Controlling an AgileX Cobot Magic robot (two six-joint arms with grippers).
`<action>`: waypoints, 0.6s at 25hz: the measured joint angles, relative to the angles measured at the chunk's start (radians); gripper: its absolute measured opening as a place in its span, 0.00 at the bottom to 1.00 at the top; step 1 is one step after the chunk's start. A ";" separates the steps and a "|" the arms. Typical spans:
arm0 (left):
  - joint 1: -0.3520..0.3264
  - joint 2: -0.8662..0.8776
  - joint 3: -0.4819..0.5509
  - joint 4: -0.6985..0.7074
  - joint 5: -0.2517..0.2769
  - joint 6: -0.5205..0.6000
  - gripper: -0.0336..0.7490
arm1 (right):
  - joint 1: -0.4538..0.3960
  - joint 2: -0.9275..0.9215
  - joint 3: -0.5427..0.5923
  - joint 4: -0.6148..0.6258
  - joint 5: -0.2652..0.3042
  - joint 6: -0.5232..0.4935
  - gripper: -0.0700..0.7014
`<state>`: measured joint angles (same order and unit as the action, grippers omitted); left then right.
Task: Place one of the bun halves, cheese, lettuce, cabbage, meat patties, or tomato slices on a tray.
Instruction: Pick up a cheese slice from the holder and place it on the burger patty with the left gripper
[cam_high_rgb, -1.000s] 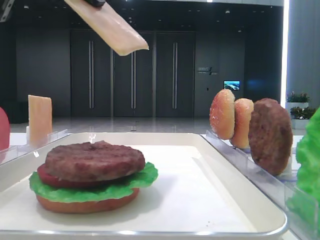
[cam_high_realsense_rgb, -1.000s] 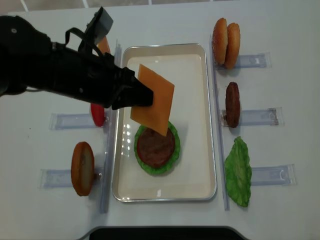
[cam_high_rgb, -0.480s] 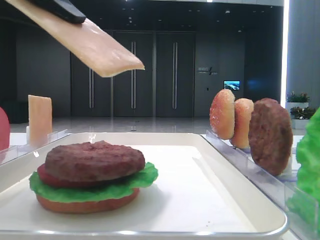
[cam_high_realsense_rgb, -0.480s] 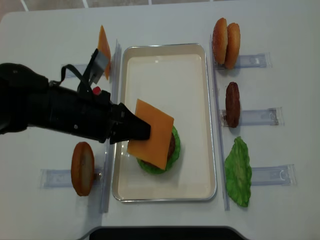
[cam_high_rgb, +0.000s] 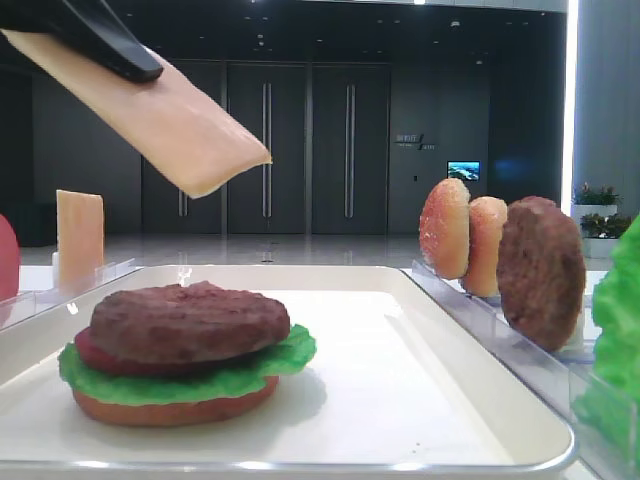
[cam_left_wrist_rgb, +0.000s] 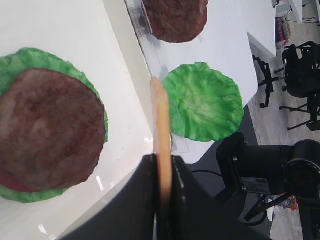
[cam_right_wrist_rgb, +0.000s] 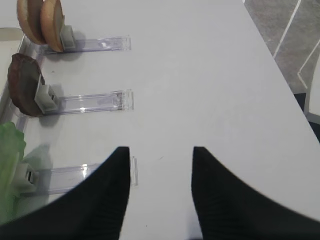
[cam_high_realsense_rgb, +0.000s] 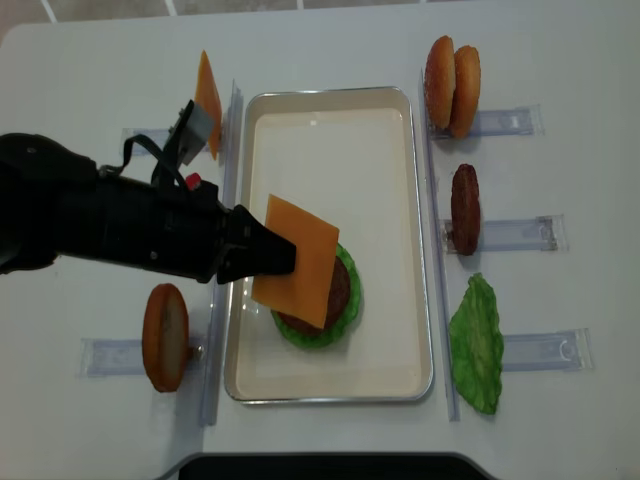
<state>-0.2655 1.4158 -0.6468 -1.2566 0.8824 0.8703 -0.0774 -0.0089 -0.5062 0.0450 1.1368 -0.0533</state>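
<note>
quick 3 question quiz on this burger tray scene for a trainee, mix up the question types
1. True or false: the cheese held by the left gripper already lies flat on the patty.
2. What sits directly under that patty in the stack on the tray? A) bun half B) tomato slice C) cabbage
3. Fill in: the right gripper is ___ and holds nothing.

Key
1. False: in the side view the slice hangs tilted, clear above the patty.
2. B: red shows between patty and lettuce.
3. open
</note>
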 joint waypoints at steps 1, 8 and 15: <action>0.000 0.000 0.000 0.000 -0.001 0.002 0.08 | 0.000 0.000 0.000 0.000 0.000 0.000 0.46; 0.000 0.000 0.011 -0.006 -0.024 0.008 0.08 | 0.000 0.000 0.000 0.000 0.000 0.000 0.46; 0.000 0.024 0.041 -0.042 -0.047 0.055 0.08 | 0.000 0.000 0.000 0.000 0.000 0.000 0.46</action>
<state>-0.2655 1.4394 -0.6058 -1.2981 0.8352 0.9255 -0.0774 -0.0089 -0.5062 0.0450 1.1368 -0.0533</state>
